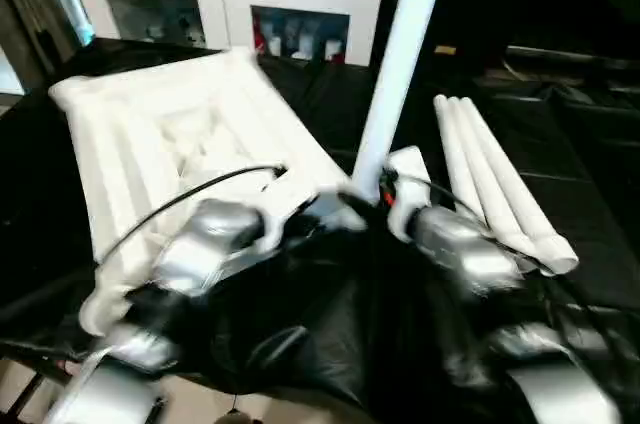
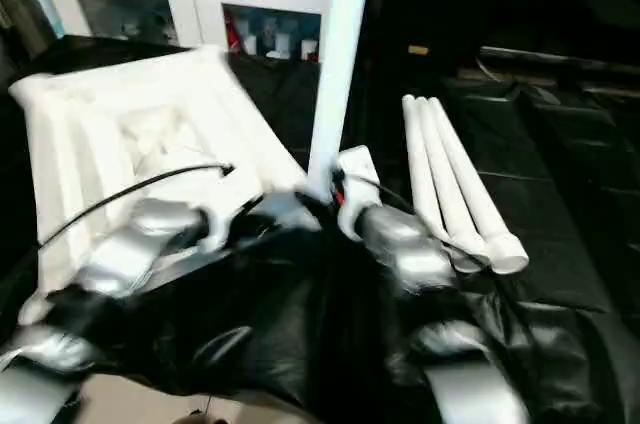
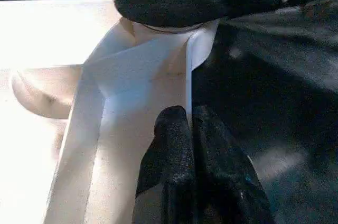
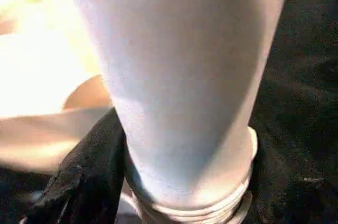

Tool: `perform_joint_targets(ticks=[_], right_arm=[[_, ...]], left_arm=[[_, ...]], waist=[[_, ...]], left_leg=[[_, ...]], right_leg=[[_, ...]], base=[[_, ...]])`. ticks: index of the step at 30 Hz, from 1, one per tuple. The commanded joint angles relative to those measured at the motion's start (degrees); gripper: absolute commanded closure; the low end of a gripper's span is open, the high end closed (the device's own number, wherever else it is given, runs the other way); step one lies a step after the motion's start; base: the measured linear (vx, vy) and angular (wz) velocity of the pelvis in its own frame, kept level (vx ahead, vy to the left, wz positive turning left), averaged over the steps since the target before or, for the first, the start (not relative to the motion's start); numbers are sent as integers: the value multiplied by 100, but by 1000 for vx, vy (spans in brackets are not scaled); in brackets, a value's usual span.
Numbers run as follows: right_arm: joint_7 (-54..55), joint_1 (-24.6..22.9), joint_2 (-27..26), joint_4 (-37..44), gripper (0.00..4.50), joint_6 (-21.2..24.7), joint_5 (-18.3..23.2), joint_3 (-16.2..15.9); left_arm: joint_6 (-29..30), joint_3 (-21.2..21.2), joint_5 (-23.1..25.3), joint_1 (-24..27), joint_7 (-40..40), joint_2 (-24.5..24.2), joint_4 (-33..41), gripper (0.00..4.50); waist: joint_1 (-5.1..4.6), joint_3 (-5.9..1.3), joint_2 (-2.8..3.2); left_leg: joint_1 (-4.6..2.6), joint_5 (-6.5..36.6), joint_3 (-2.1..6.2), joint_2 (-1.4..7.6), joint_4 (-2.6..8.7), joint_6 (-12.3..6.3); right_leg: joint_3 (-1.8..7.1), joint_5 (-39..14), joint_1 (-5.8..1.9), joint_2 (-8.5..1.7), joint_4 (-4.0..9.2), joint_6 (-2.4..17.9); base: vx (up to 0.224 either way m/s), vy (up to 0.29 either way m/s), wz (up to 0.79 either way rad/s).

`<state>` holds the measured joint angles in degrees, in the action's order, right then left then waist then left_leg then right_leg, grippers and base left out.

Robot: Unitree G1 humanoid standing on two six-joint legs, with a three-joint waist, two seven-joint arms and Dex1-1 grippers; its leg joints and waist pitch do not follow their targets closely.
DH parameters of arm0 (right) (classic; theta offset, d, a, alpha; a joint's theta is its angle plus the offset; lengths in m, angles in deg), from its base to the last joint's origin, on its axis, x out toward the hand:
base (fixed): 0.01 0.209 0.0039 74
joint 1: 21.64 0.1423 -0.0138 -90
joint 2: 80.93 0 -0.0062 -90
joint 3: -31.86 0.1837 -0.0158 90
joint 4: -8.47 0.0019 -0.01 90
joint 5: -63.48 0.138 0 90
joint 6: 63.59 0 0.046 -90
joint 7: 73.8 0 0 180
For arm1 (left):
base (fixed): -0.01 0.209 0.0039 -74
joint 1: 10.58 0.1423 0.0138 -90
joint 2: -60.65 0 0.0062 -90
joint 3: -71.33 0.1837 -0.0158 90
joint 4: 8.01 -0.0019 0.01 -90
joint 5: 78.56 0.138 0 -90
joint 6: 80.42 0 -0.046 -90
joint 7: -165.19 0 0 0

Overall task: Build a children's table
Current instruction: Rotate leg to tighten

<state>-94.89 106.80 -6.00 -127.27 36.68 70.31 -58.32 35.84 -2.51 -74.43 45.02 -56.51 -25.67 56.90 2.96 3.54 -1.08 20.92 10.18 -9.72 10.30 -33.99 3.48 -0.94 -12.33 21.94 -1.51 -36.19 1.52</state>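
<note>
White plastic table top (image 1: 170, 144) lies ribbed side up at centre left on black sheeting (image 1: 330, 334). One leg (image 1: 395, 74) stands upright at centre frame, apparently at the top's near corner, the right gripper (image 1: 385, 199) clasping its base. Left gripper (image 3: 190, 145), fingers pressed together, sits against that corner's rim. Three legs (image 1: 490, 174) lie at right.

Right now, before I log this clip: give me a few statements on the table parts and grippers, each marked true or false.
1. One table leg stands upright at the table top's near corner. True.
2. Four legs lie on the black cloth. False: three spare legs lie there, side by side.
3. The left gripper is wide open. False: its fingers are shut together beside the top's corner.
4. The right gripper is around the upright leg. True.
5. The table top lies ribbed side up. True.
</note>
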Motion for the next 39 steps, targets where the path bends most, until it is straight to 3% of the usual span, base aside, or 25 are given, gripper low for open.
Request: perform_joint_targets(ticks=[1,4,5,6,9,11,13,14,16,21,27,34,39], right_arm=[[30,-108,-429,-441,174,142,-38,-302],[56,-52,-492,-553,174,-25,-134,-370],[29,-31,-514,-590,174,-74,-113,-319],[-109,31,-565,-651,118,-131,9,-147],[-221,91,-532,-681,98,-254,-7,-125],[-303,94,-439,-657,60,-403,-121,-246],[-459,56,-355,-582,60,-469,-181,-348],[-710,-23,-225,-419,60,-495,-220,-460],[-983,-104,-114,-267,60,-492,-226,-540],[-2597,-672,665,842,60,-263,-7,-839],[-3502,-947,1238,1491,60,-34,254,-851],[-4168,-1084,1641,1955,60,278,354,-996],[-4209,-1079,1600,2019,105,417,413,-1025]], left_arm=[[-157,65,-29,-273,220,263,54,450],[-268,104,-6,-288,232,326,-8,450],[-323,113,1,-287,206,336,-24,450],[-398,117,-18,-271,151,339,-19,450],[-597,180,-30,-215,-65,246,51,450],[-694,244,-61,-146,-295,142,135,450],[-687,274,-79,-99,-419,65,188,450],[-806,324,-98,-39,-618,-51,249,450],[-919,350,-119,13,-764,-134,295,450],[-1174,421,-307,306,-1556,-570,617,450],[-1249,498,-514,583,-2348,-1009,928,450],[-1283,490,-580,733,-2738,-1294,1073,450],[-1283,500,-574,755,-2798,-1412,1091,450]], waist=[[6,-354,59],[14,-363,55],[10,-361,-19],[23,-350,24],[15,-342,36],[8,-351,35],[1,-375,33],[3,-380,65],[5,-380,44],[74,-405,49],[74,-371,69],[101,-371,63],[111,-372,56]], left_leg=[[-81,1274,101,274,406,160],[-61,1192,96,272,403,100],[-56,1173,88,274,409,69],[-62,1224,91,274,407,46],[-70,1338,101,284,425,55],[-61,1340,105,288,428,67],[-41,1114,98,282,412,23],[-35,1048,102,280,405,0],[-28,944,89,276,398,-86],[-43,677,85,311,383,-298],[-61,964,76,320,408,-205],[-57,881,67,319,398,-241],[-64,912,73,313,398,-174]], right_leg=[[262,-1064,-191,-608,508,1176],[261,-812,-204,-602,491,1169],[256,-798,-213,-600,495,1168],[263,-931,-197,-616,506,1157],[261,-1137,-180,-616,523,1129],[263,-1118,-185,-618,515,1122],[259,-708,-203,-611,474,1187],[258,-571,-213,-611,461,1208],[255,-312,-229,-604,457,1255],[242,299,-268,-598,403,1331],[246,-175,-247,-604,455,1373],[234,-140,-240,-589,441,1379],[240,-311,-233,-596,452,1365]], base=[[0,0,0],[0,0,0],[0,0,0],[0,0,0],[0,0,0],[0,0,0],[0,0,0],[0,0,0],[0,0,0],[0,0,0],[0,0,0],[0,0,0],[0,0,0]])
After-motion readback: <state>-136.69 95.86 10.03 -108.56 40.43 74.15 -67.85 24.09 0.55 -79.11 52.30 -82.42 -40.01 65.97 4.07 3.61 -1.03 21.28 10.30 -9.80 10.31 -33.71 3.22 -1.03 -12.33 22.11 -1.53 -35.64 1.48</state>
